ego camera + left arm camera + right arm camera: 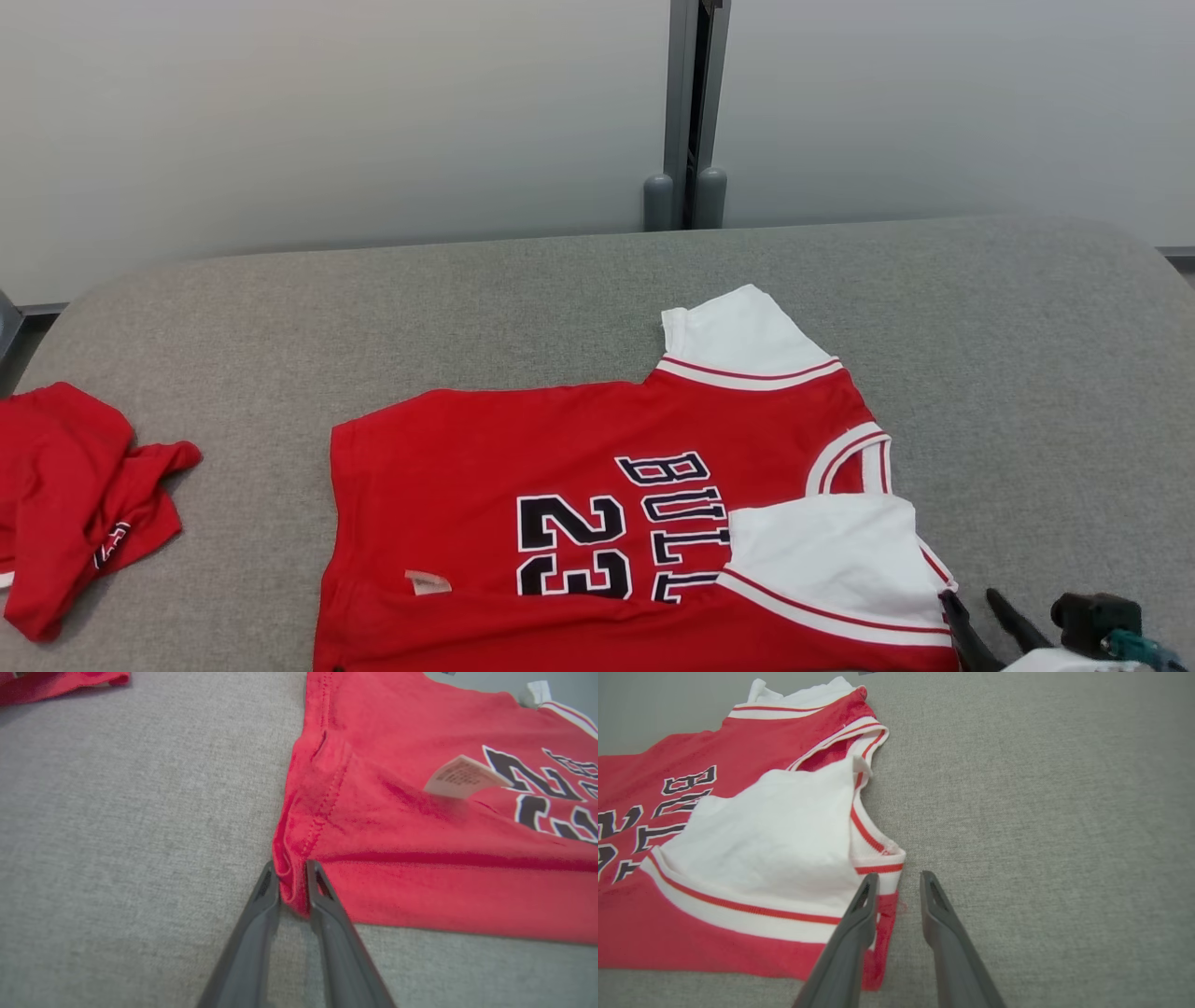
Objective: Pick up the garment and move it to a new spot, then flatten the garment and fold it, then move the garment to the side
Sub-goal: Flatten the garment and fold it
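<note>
So the red cotton basketball jersey (485,467) with white sleeves and black "BULLS 23" lettering is lying on the grey fabric-covered worktop (560,308). It's laid sideways, hem toward the robot's left and collar toward its right. The jersey's near long edge is folded over onto the body, so the near white short sleeve (822,551) sits on top of the lettering and hides part of it. The far white sleeve (738,331) sticks out flat from the jersey's far side. A small pale care label (462,781) pokes up out of the jersey near the hem, just beside the "23".

The left gripper (290,865) is at the jersey's near hem corner. Its fingers are almost together, with a bunched bit of red hem squeezed between them. The right gripper (899,874) is at the jersey's near collar-side corner, with a narrow gap that has the jersey's edge and some bare worktop in it. One finger is over the sleeve's striped edge, and the other is just beside the jersey, off the cloth.

Well off the jersey's hem side there's a second, crumpled red cloth garment (65,495), not touching it.
</note>
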You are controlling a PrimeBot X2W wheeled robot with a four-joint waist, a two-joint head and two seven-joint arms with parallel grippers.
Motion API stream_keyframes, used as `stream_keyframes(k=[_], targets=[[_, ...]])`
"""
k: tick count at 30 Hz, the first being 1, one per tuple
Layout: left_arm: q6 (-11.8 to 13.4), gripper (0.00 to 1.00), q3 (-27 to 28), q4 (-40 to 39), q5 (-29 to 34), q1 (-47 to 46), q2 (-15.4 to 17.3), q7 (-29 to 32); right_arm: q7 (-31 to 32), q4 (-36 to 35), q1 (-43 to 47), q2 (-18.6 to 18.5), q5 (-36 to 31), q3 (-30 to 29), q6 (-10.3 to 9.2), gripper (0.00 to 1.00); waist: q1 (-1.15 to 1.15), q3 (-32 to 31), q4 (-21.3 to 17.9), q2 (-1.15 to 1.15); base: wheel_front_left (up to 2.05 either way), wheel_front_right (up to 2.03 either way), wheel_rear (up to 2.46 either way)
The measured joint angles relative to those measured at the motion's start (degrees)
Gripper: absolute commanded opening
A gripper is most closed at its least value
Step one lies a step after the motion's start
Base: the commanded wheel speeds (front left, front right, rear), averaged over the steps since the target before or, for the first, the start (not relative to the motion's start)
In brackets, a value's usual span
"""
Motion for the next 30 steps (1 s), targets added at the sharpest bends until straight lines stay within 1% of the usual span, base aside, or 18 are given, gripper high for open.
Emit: stream_keyframes(k=[3,6,10,14,18,20,24,30], targets=[[0.33,1.0,0.31,-2.96,0.16,-0.97,0.44,0.01,0.0,-0.69,-1.93,-0.71,-0.8,-1.01,-0.15,1.0,0.0,1.06,0.06,0.0,0.0,0.0,0.0],[0.49,1.0,0.27,-6.2,0.96,-4.14,0.36,0.01,0.0,-1.51,-5.82,-0.8,-2.12,-1.16,-0.15,1.0,0.0,2.66,0.15,0.0,0.0,0.0,0.0],[0.92,1.0,-0.38,-6.58,2.25,-10.17,0.36,0.01,0.01,-1.46,-11.83,-1.41,-3.58,-1.13,-0.15,1.0,0.0,5.1,0.38,0.0,0.0,0.0,0.0],[1.03,1.0,-0.82,-1.0,2.67,-19.39,0.74,1.15,1.11,-0.92,-18.35,-1.74,-4.87,0.55,-0.15,1.0,0.0,7.57,0.62,0.0,0.0,0.0,0.0],[1.13,1.0,-0.92,4.42,2.61,-28.45,2.44,5.77,1.7,-0.3,-24.08,-2.02,-5.84,2.4,-0.15,1.0,0.0,9.91,0.64,0.0,0.0,0.0,0.0],[0.34,1.0,-0.92,6.94,2.03,-31.95,2.88,8.29,1.92,0.08,-26.08,-2.18,-6.2,3.43,-0.15,1.0,0.0,10.98,0.58,0.0,0.0,0.0,0.0],[-0.99,1.0,-0.85,10.89,0.89,-37.66,3.27,10.89,2.02,0.82,-28.72,-2.36,-6.13,5.16,-0.15,1.0,0.0,12.91,0.39,0.0,0.0,0.0,0.0],[-2.21,1.0,-1.51,16.33,0.1,-42.77,4.0,13.96,1.91,2.37,-30.92,-2.65,-5.24,7.49,-0.15,1.0,0.0,14.75,0.14,0.0,0.0,0.0,0.0]])
